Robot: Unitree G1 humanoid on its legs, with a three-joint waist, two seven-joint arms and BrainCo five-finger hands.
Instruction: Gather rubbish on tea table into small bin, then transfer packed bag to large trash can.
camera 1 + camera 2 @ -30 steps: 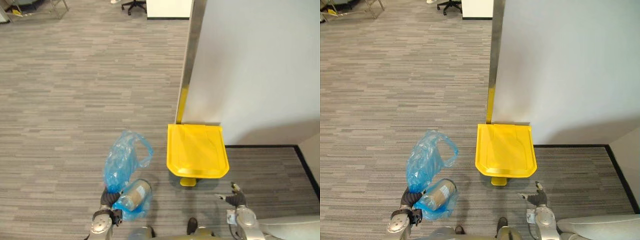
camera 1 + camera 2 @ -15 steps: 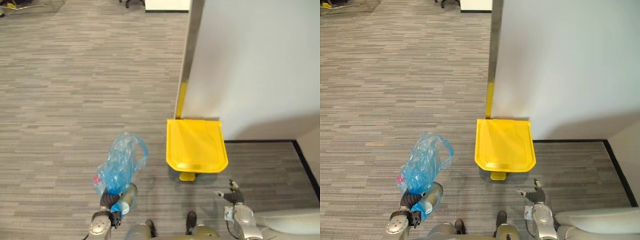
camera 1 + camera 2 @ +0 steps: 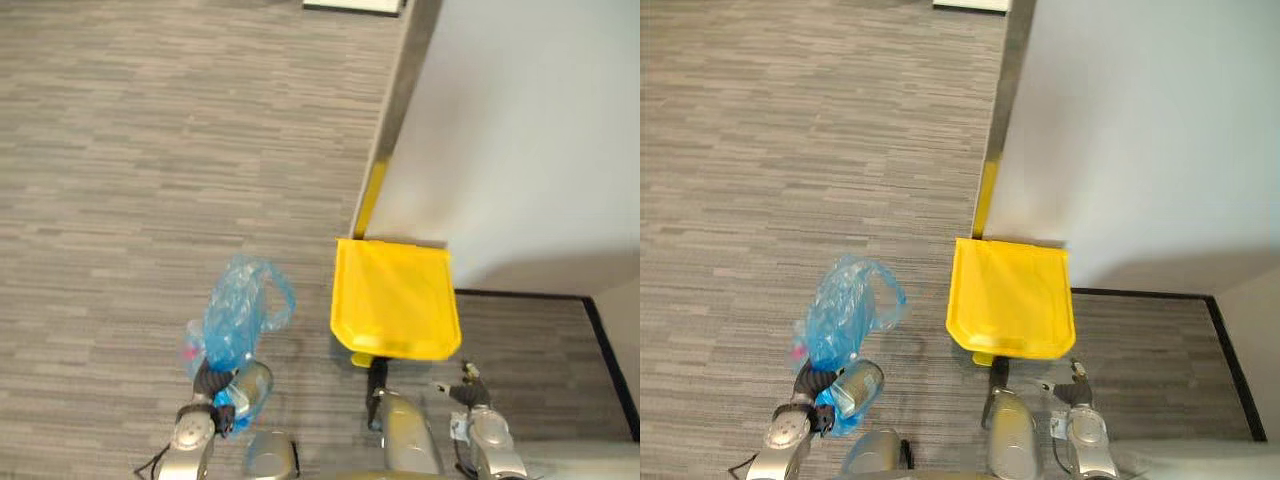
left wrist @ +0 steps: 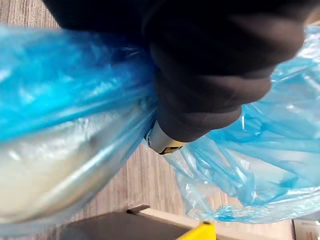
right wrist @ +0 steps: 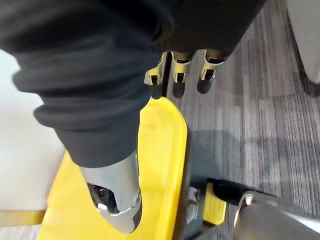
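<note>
On the left part of the grey carpeted floor (image 3: 150, 150), the robot's left hand (image 3: 205, 383) is seen clenched round the gathered neck of a blue plastic bag (image 3: 235, 320). The bag's loose, crumpled upper part is spread out beyond the hand, away from the robot. A pale cylindrical bottle (image 3: 252, 385) is wrapped in the bag's lower part, just beside the hand, and a small pink item (image 3: 190, 352) shows through the film at the bag's left side. Whether the bag is touching the floor cannot be told. In the left wrist view, blue film is pressed close against the dark ribbed cover on both sides.

Further right, near the bag but apart from it, a yellow trash can (image 3: 393, 300) is stood at the floor's edge against a white wall (image 3: 520, 130). Its lid is closed, and a yellow pedal (image 3: 360, 359) projects from its front. A metal post (image 3: 395, 110) forms the wall's left edge, and a black skirting (image 3: 520, 296) runs along the wall's foot to the right.

At the far right, just in front of the can's near right corner, the right hand (image 3: 463, 392) is held with its fingers (image 5: 175, 85) relaxed and nothing grasped.
</note>
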